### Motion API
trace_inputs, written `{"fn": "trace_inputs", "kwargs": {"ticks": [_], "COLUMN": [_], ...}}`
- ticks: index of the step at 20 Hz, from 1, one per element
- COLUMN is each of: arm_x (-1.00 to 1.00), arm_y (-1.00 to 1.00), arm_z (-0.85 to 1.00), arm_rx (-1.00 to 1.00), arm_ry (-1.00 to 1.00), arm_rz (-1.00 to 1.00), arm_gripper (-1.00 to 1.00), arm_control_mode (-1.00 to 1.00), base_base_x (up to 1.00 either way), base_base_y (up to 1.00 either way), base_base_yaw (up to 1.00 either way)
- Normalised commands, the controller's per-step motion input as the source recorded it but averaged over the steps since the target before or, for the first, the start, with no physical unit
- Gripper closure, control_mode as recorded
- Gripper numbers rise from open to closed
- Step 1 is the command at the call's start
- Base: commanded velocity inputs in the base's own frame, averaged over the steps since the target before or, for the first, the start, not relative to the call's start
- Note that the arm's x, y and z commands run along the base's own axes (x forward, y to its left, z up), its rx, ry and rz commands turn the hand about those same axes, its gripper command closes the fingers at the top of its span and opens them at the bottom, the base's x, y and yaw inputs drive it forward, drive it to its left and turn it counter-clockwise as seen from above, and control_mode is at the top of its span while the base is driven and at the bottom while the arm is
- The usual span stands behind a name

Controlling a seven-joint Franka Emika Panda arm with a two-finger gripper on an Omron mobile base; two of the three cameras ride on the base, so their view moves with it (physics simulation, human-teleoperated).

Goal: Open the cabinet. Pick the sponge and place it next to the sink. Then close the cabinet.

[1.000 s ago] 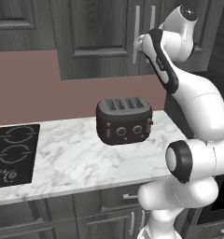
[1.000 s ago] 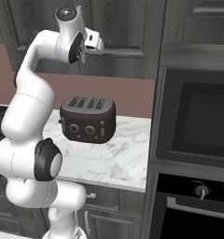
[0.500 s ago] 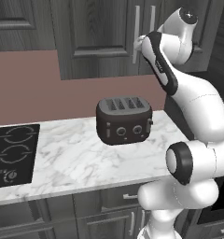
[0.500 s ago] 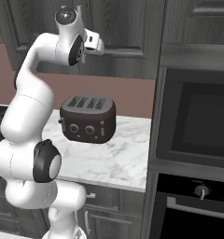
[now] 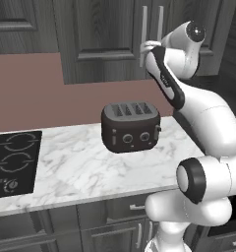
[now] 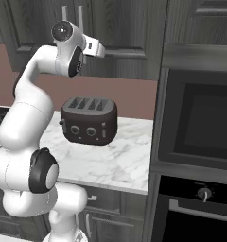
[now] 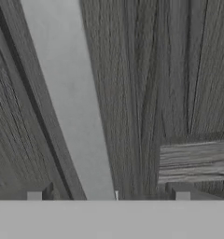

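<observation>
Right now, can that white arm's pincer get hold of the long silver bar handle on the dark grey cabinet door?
Probably yes: the pincer is open, right at the silver handle, nothing between.

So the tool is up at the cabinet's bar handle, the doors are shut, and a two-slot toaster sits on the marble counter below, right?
Not quite: the toaster has four slots, as the left base view shows. The rest holds: the tool is at the cabinet's bar handle, doors shut, toaster on the marble counter.

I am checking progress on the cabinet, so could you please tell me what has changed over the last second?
Little: the claw has eased slightly closer to the cabinet handle, which runs between its open jaws, not gripped yet. The doors stayed shut; the toaster stayed put.
</observation>
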Motion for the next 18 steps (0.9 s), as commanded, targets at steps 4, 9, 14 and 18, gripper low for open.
{"fn": "trace_inputs", "kwargs": {"ticks": [4,9,14,18], "arm_x": [0.62,0.50,0.09,0.00], "arm_y": [0.00,0.04,0.01,0.00], "arm_z": [-0.23,-0.21,-0.02,0.00], "arm_rx": [0.00,0.00,0.00,0.00], "arm_ry": [-0.08,-0.05,0.00,0.00], "arm_rz": [-0.02,-0.02,0.00,0.00], "arm_gripper": [-1.00,-1.00,-1.00,1.00], "arm_control_mode": [-1.00,-1.00,-1.00,-1.00], "base_base_x": [0.00,0.00,0.00,0.00], "base_base_y": [0.00,0.00,0.00,0.00], "base_base_yaw": [0.00,0.00,0.00,0.00]}}
